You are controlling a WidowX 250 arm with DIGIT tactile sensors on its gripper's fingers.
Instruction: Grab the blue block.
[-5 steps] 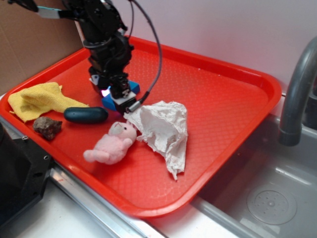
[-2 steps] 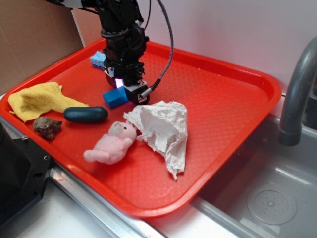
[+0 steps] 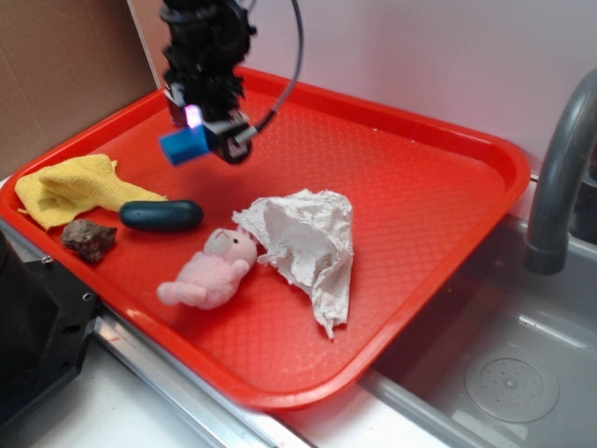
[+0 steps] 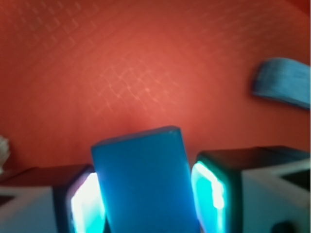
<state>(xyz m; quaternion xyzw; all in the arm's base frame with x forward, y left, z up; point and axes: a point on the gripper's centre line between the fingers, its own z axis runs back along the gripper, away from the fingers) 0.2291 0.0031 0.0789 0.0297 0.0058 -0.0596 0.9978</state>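
One blue block [image 3: 184, 146] hangs clear above the red tray [image 3: 448, 177], pinched on both sides between the fingers of the robot's hand [image 3: 198, 140]; the wrist view shows the block [image 4: 143, 182] upright between two lit pads [image 4: 88, 204], with open tray beneath; the grab itself looks done, with nothing evidently left but keeping hold; a dark green oval [image 3: 160, 216], pink toy [image 3: 210, 273] and crumpled paper [image 3: 303, 240] lie below, untouched.
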